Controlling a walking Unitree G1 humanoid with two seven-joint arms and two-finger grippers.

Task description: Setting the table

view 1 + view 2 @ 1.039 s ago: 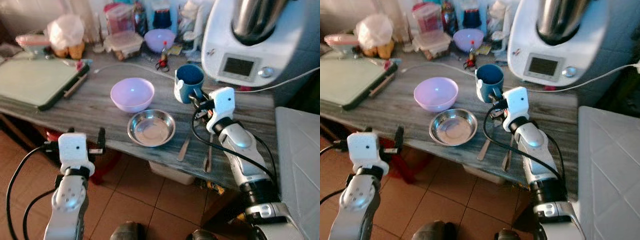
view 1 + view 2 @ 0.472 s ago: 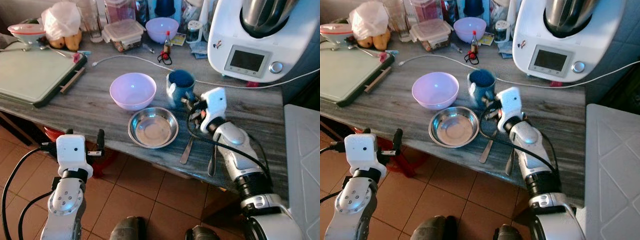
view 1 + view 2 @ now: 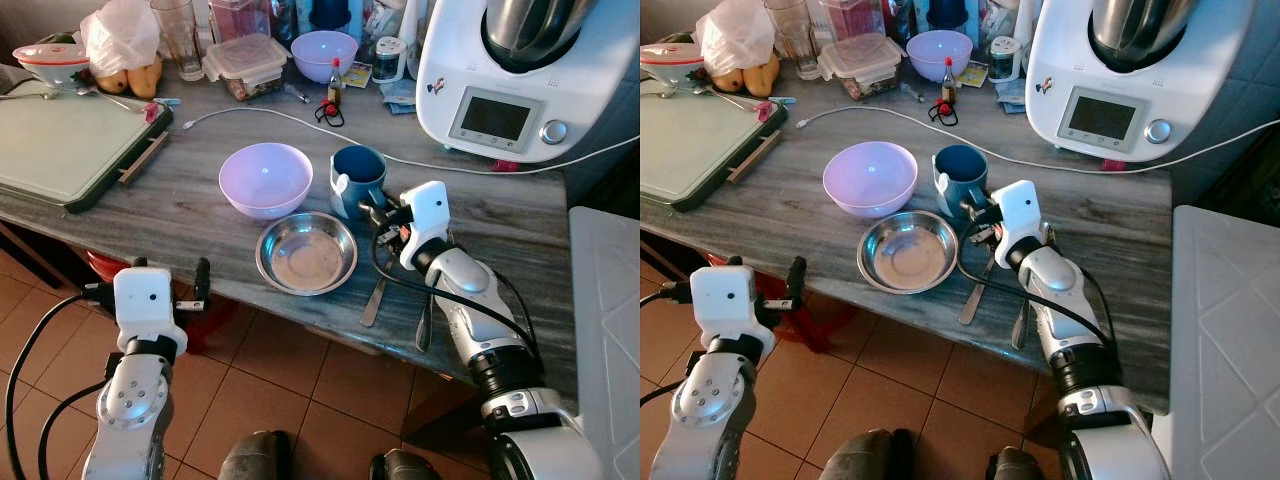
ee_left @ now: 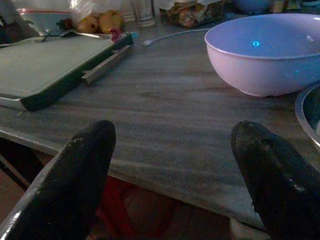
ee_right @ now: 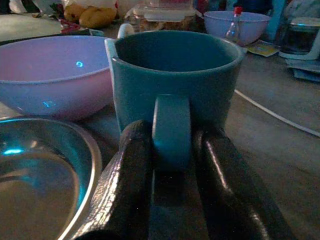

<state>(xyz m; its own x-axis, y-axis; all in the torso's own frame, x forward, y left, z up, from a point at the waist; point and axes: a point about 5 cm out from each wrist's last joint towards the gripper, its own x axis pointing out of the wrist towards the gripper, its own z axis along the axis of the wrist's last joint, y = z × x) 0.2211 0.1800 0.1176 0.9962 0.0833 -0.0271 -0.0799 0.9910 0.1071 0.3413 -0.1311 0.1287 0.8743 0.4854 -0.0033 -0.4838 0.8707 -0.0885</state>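
Note:
A blue mug [image 3: 358, 180] stands upright on the grey wood-grain counter [image 3: 200, 215], just right of a lilac bowl [image 3: 265, 180] and behind a steel bowl [image 3: 306, 253]. My right gripper [image 5: 171, 135] is shut on the mug's handle [image 5: 171, 125], one black finger on each side. Two pieces of cutlery [image 3: 372, 298] lie near the counter's front edge, under my right arm. My left gripper [image 4: 170, 165] is open and holds nothing; it hangs in front of the counter's edge, below the lilac bowl [image 4: 265, 55].
A green cutting board [image 3: 70, 145] lies at the left. At the back right stands a white kitchen machine [image 3: 510, 80], its white cable [image 3: 270, 115] crossing the counter. A second lilac bowl [image 3: 323, 52], containers and bottles crowd the back. A white surface [image 3: 605, 320] borders the right.
The camera has shifted. My right gripper has brought the blue mug left and down, closer to the lilac bowl. The left arm has stayed where it was.

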